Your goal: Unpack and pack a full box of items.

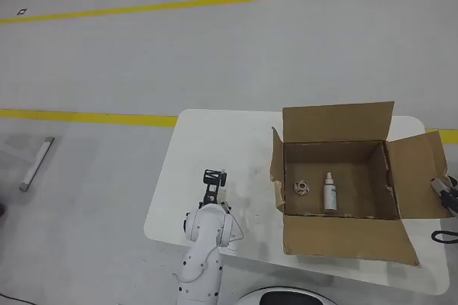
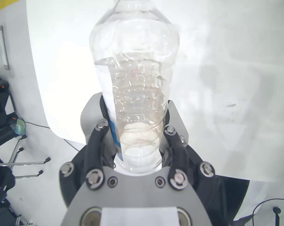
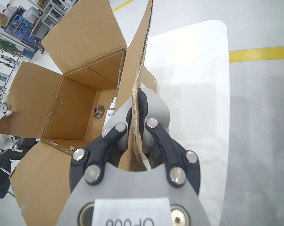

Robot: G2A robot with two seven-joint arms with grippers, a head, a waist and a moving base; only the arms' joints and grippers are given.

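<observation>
We hold the clear bottle (image 2: 133, 59) by its base in the left gripper (image 2: 135, 121), neck pointing away over bare surface (image 2: 226, 48), presumably for set-down; the right gripper (image 3: 135, 110) pinches the flap (image 3: 132, 66), steadying the box (image 3: 73, 99); beyond it, inside, lie a small bottle (image 3: 110, 112) and a metal fitting (image 3: 97, 111).

I see a pale grey glossy floor (image 1: 99, 61) crossed by yellow lines (image 1: 76, 117). White worktop (image 1: 214, 152), rounded corners, surface scuffed. A grey metal bar (image 1: 37, 163) lies on the floor, well apart from it. Far hall: shelving racks (image 3: 26, 12), green plant (image 3: 4, 44). Bright, even light.
</observation>
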